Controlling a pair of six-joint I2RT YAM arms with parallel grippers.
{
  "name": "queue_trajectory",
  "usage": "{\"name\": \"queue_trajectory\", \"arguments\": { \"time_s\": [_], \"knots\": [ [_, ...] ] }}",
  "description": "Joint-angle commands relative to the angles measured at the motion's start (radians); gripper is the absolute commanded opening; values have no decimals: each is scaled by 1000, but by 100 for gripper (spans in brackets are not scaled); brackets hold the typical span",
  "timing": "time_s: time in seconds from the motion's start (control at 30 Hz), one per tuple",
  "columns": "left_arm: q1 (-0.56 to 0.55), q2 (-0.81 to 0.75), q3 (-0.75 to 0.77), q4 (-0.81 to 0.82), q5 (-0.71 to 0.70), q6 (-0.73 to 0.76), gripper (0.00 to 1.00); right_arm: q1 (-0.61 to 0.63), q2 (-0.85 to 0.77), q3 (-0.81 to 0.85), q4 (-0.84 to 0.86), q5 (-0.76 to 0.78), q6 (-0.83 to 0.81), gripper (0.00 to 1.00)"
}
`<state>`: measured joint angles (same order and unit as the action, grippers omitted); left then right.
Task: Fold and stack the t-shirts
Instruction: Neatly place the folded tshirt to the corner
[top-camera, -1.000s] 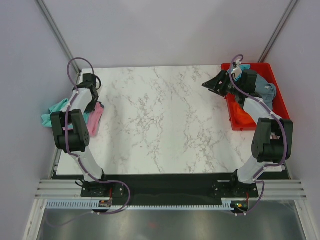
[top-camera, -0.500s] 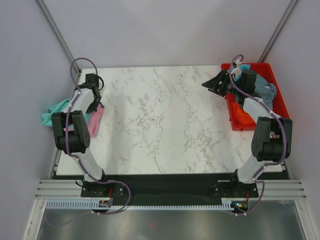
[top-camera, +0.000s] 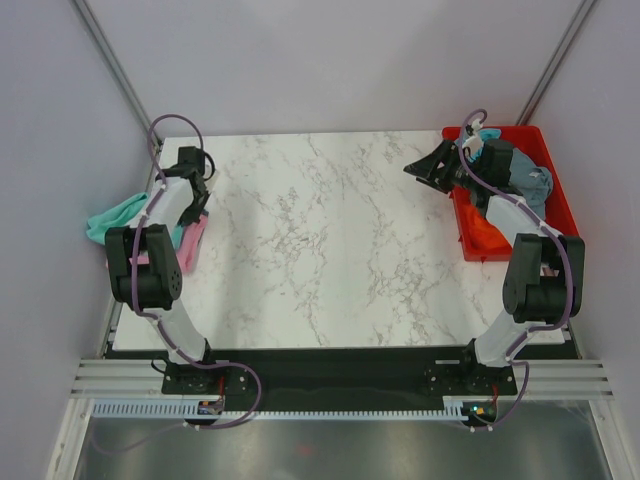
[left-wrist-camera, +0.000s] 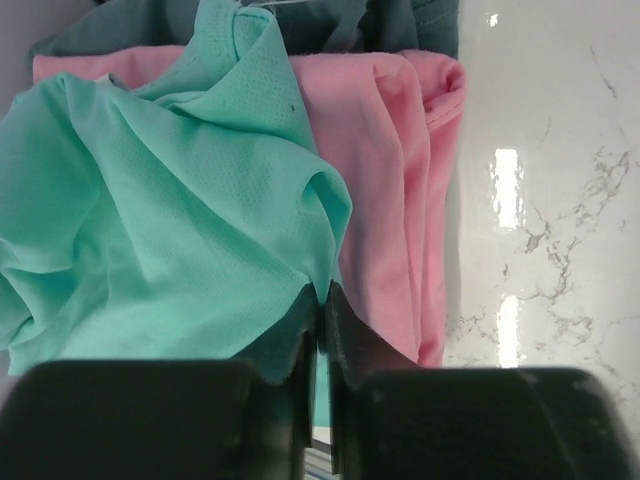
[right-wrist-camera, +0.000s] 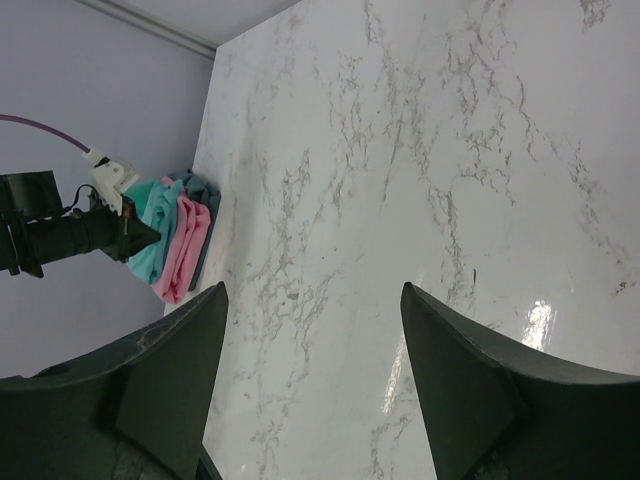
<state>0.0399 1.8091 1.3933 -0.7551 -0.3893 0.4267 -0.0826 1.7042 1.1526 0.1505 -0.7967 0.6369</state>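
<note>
Slippage is what I'd worry about. The left gripper (left-wrist-camera: 320, 300) is clenched on only a thin fold of the teal shirt (left-wrist-camera: 150, 200), right where that shirt lies over the pink shirt (left-wrist-camera: 385, 170). A pinch that small could let go once the cloth takes its own weight. The fold also sits so close on the pink shirt that a lift might catch its top layer and drag it askew, along with the grey-blue shirt (left-wrist-camera: 400, 20) underneath. Most of the teal shirt is bunched loosely on the pink shirt's outer side, so a careless pull could slide it away instead of spreading it. The left arm is folded in tight, its wrist tipped down over the pink shirt. The right arm reaches out well apart from the pink shirt, across the table (top-camera: 320, 250). The right gripper (right-wrist-camera: 310, 300) is spread wide, holds nothing, and faces back toward the pink shirt.
</note>
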Motion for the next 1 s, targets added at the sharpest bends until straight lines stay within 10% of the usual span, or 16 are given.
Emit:
{"name": "queue_trajectory", "arguments": {
  "time_s": [0.0,0.13,0.23,0.97],
  "knots": [
    [-3,-30,-4,-3,12,-31,12,-5,-26,-1,41,-15,1,79],
    [-9,-56,44,-9,1,-39,62,-5,-26,-2,43,-10,0,79],
    [-11,-109,120,-26,3,-52,75,-3,-23,1,41,-12,0,79],
    [212,58,95,189,24,-135,72,-3,-100,111,-238,31,-189,79]
  ]
}}
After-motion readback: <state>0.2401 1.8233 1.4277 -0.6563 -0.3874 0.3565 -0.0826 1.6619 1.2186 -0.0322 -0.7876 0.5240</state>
